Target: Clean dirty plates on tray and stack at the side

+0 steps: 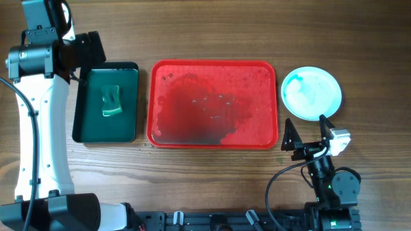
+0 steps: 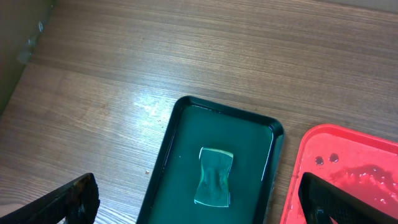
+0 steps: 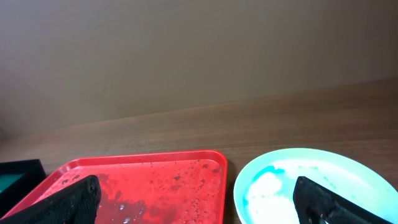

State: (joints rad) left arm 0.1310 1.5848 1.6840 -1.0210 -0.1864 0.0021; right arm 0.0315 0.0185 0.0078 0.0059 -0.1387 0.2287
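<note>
The red tray (image 1: 213,102) lies in the middle of the table, wet and smeared, with no plate on it; it also shows in the left wrist view (image 2: 336,162) and the right wrist view (image 3: 155,180). One pale aqua plate (image 1: 311,93) with a bluish-green smear sits on the table right of the tray, also in the right wrist view (image 3: 311,180). I cannot tell whether other plates lie under it. My right gripper (image 1: 309,131) is open and empty just in front of that plate. My left gripper (image 2: 199,205) is open and empty above the dark green tray.
A smaller dark green tray (image 1: 87,102) left of the red tray holds a pale green sponge (image 1: 112,101), seen in the left wrist view too (image 2: 215,177). The left arm (image 1: 38,109) runs along the table's left edge.
</note>
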